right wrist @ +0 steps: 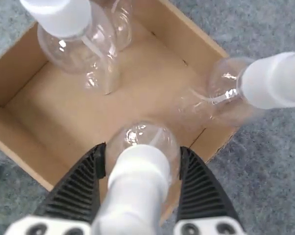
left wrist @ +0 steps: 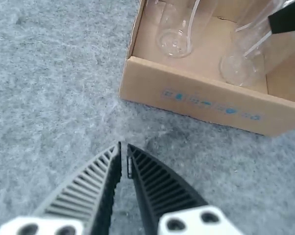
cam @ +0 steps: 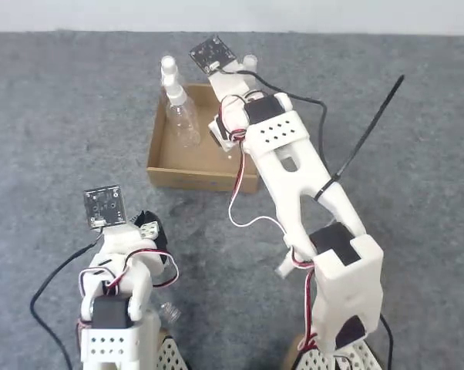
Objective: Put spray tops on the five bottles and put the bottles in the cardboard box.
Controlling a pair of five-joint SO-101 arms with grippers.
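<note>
The right claw (right wrist: pixel 140 156) clamps a capped spray bottle (right wrist: pixel 143 139) inside the cardboard box (right wrist: pixel 54 112), beside one wall, evidently for release. The left claw (left wrist: pixel 124 147), closed and empty, hangs over the surface (left wrist: pixel 49 73) outside the box.

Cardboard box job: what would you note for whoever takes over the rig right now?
Right gripper: shut on the held bottle, spray top on, base down inside the cardboard box.
Left gripper: shut, empty, over the grey table in front of the box.
Done: two topped bottles upright in one corner; a third bottle, topped, seemingly inside at another corner.
Left: release the held one; locate, top and box the fifth.
</note>
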